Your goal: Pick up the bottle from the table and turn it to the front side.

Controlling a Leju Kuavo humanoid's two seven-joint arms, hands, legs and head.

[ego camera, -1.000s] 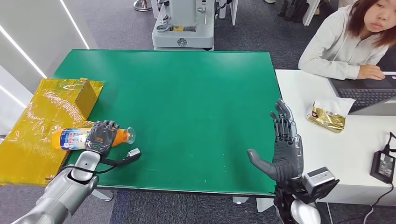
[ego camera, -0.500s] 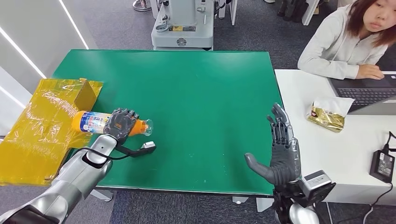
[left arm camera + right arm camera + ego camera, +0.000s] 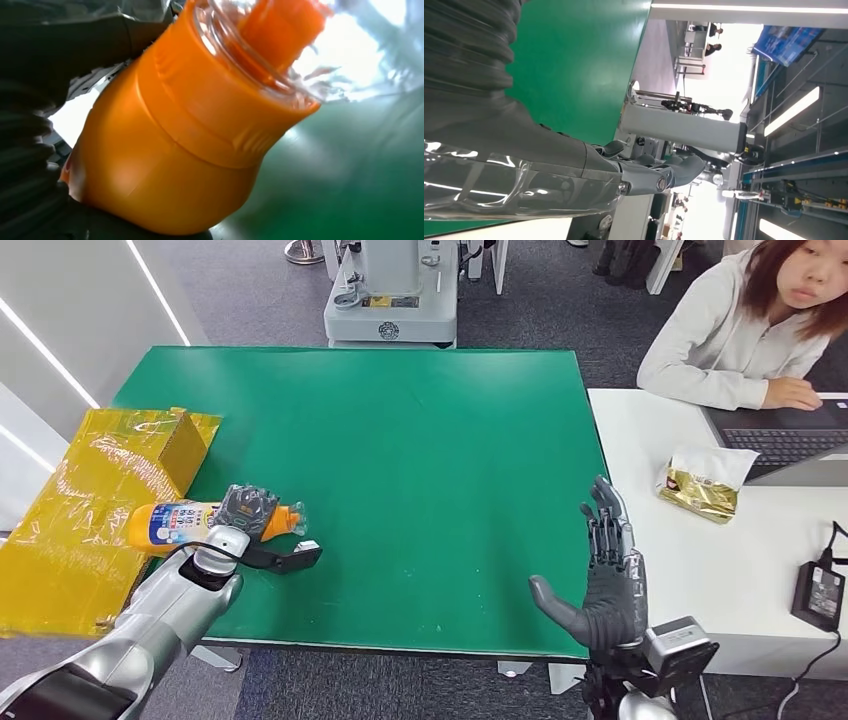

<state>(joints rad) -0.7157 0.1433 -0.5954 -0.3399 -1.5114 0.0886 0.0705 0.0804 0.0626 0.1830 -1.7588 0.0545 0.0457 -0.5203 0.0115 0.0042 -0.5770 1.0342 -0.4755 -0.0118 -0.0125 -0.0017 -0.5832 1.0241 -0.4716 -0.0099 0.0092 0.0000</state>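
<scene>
Green table (image 3: 420,460), grey carpet floor (image 3: 250,300), white desk (image 3: 740,560) beside it

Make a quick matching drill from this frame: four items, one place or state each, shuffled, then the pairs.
Items:
1. bottle
2. right hand
3. gold packet
4. yellow box

Places or states:
A. lying on the white table near the laptop
B. open, holding nothing, raised by the green table's near right corner
C. sitting at the green table's left edge
D. lying sideways in the left hand, clear cap end pointing toward the table's middle

Pairs: 1-D, 2-B, 3-A, 4-C
</scene>
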